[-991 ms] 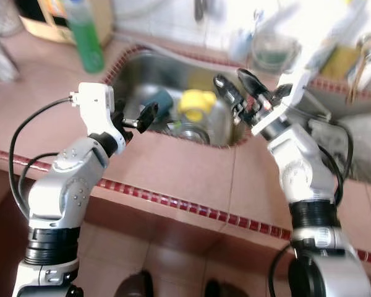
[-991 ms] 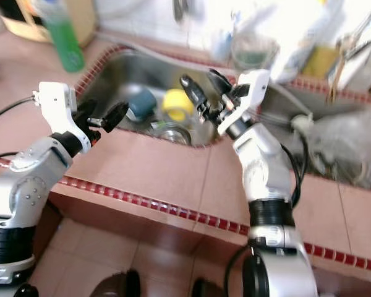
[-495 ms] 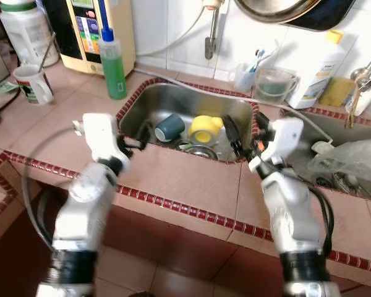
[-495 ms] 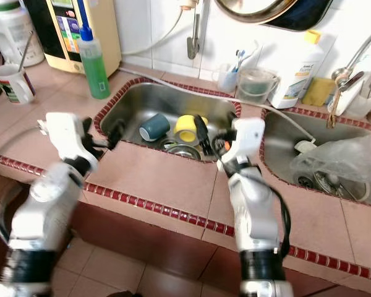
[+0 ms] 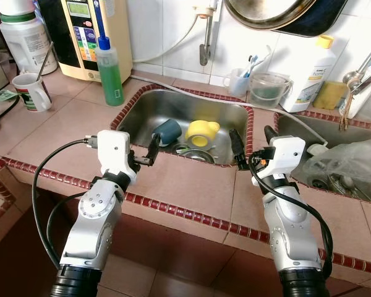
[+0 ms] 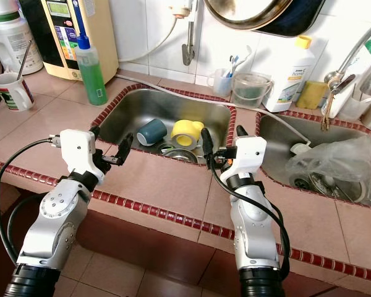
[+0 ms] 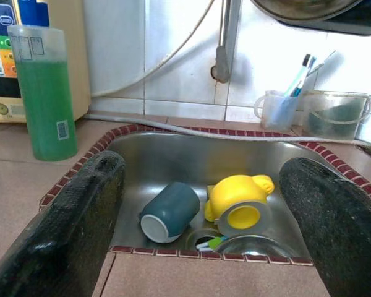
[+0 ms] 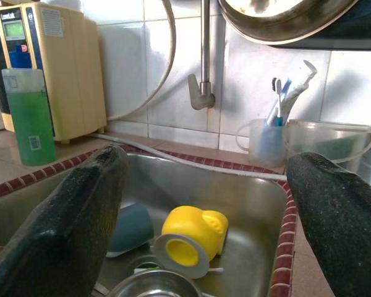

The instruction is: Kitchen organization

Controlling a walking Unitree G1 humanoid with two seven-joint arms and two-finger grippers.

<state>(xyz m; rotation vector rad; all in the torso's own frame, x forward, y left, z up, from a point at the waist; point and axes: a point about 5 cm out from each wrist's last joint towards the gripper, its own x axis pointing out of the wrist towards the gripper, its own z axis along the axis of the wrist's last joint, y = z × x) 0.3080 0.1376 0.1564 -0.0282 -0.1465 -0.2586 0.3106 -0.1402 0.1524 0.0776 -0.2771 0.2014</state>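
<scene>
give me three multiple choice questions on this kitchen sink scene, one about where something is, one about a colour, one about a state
1. Where does the yellow cup lie?
A. in the left sink basin
B. on the counter by the white mug
C. in the right basin under the plastic bag

2. What colour is the liquid in the tall bottle beside the sink?
A. red
B. green
C. blue

3. How do the two grippers stand?
A. both shut on cups
B. left shut on the bottle, right open
C. both open and empty above the front edge of the sink

Answers:
1. A: the yellow cup lies on its side in the left sink basin, next to the teal cup.
2. B: the tall bottle holds green liquid.
3. C: the left gripper and right gripper have spread fingers with nothing between them.
</scene>
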